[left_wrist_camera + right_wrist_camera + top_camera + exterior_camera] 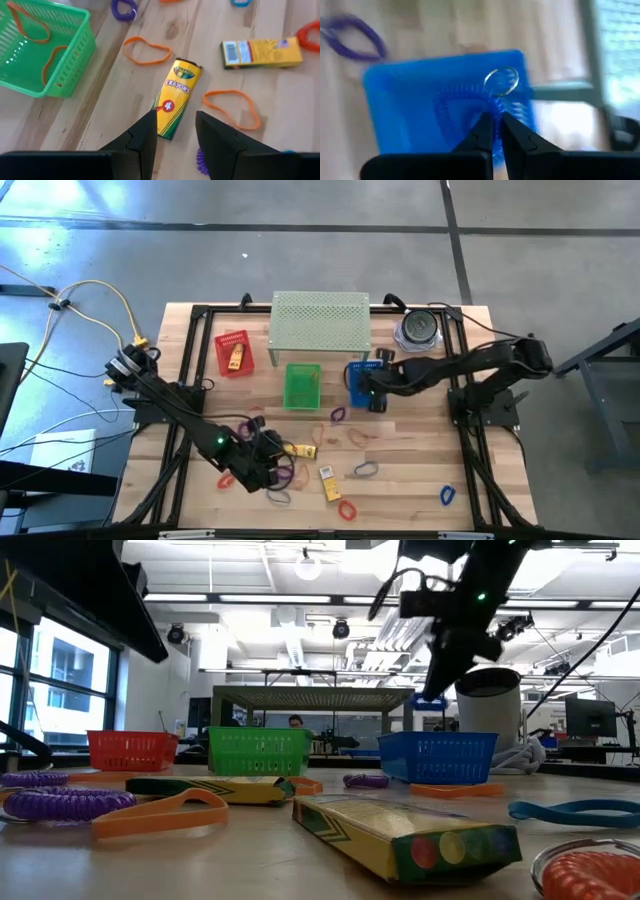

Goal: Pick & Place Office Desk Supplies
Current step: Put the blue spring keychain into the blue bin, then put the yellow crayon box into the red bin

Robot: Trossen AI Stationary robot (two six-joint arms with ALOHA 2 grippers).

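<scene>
The table [400,470] is pale wood planks with visible grain and knots, matt. The green basket [45,55], the red basket [130,750] and the blue basket [445,90] look like glossy plastic mesh. The shelf [320,320] looks like perforated painted metal, matt. The crayon box [176,97] is printed card with a slight sheen, as is the second box [261,52]. The orange loops [146,51] look like smooth rubber bands. The blue coil [470,107] looks like shiny plastic, with a bright metal ring [501,81]. The left fingers [142,140] are matt black.
</scene>
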